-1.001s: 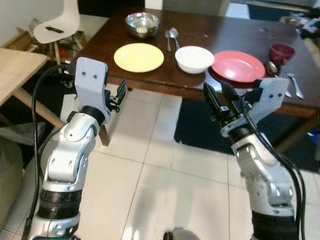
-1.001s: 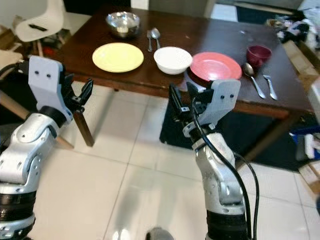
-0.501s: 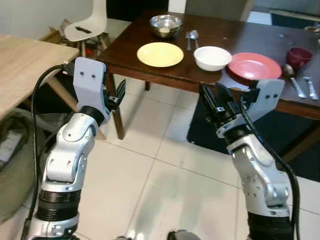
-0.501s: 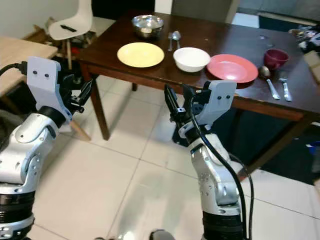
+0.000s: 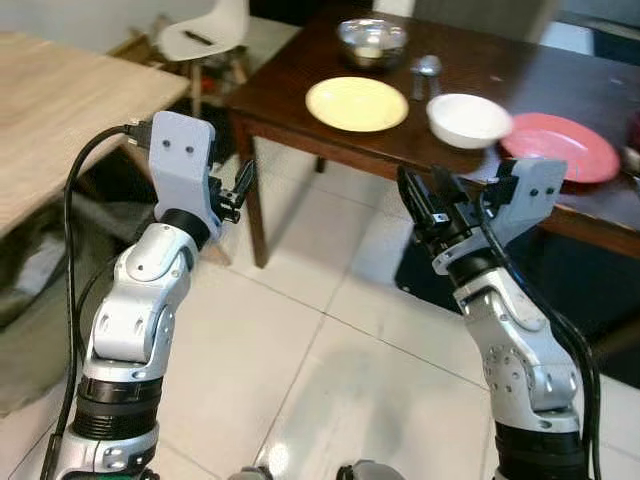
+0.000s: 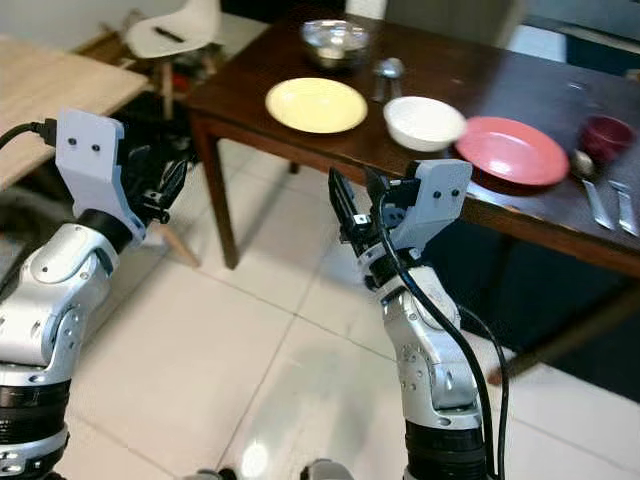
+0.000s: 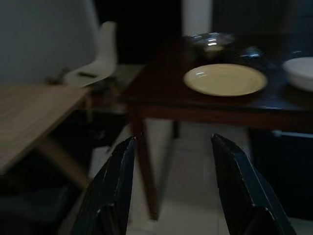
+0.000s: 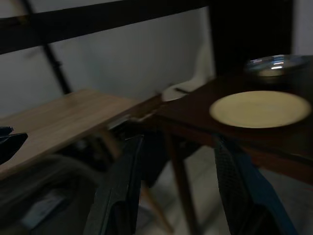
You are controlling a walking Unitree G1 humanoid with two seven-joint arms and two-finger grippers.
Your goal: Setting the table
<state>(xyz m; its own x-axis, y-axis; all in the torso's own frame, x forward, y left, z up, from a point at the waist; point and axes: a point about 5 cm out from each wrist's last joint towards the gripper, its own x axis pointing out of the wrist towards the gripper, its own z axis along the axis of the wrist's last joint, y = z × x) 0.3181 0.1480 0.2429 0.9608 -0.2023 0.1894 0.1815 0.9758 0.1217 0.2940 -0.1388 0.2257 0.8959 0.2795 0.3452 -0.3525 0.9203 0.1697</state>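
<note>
Approach step, I judge: both claws, left and right, are raised, spread apart and carrying nothing. The yellow plate lies ahead of them on the dark worktop (white bowl just beside it). Next calls for closing in and reaching forward.

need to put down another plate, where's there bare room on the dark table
Bare wood shows on the dark table behind the white bowl and red plate, out to the maroon cup. The strip from yellow plate to red plate is crowded; steel bowl and spoons fill the far-left end.
</note>
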